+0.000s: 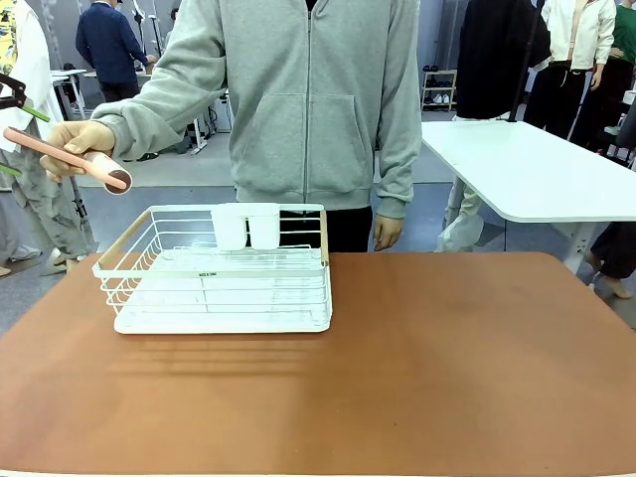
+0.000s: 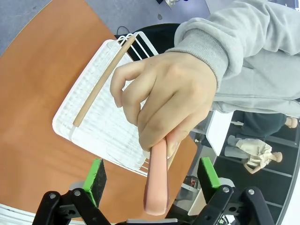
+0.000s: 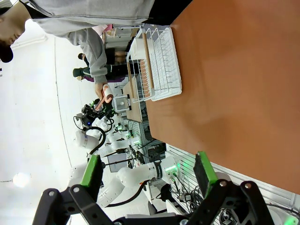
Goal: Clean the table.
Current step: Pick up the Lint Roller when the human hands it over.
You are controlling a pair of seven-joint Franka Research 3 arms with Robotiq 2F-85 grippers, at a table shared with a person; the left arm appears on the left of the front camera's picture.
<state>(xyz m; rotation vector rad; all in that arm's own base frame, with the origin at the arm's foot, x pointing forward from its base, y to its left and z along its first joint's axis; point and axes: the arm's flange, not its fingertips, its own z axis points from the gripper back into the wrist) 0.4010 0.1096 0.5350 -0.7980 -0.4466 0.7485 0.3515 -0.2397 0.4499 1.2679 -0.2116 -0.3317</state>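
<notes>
Table (image 1: 447, 358), reddish-brown, low across front view, carrying white dish rack (image 1: 224, 268) at far left. Left gripper (image 2: 152, 174) spread wide either side of pink-handled roller (image 2: 157, 187) offered by person's hand (image 2: 164, 98): close squarely on free handle end, clear of that hand, then wait for release. Right gripper (image 3: 147, 169) open, empty.

Grey floor (image 1: 174, 171) is seen across the room, evenly lit. A white table (image 1: 537, 169) with rounded corners is set at right on white legs. A small shelf (image 1: 439, 87) is placed further back. A person in a dark top (image 1: 109, 45) is seen far left.
</notes>
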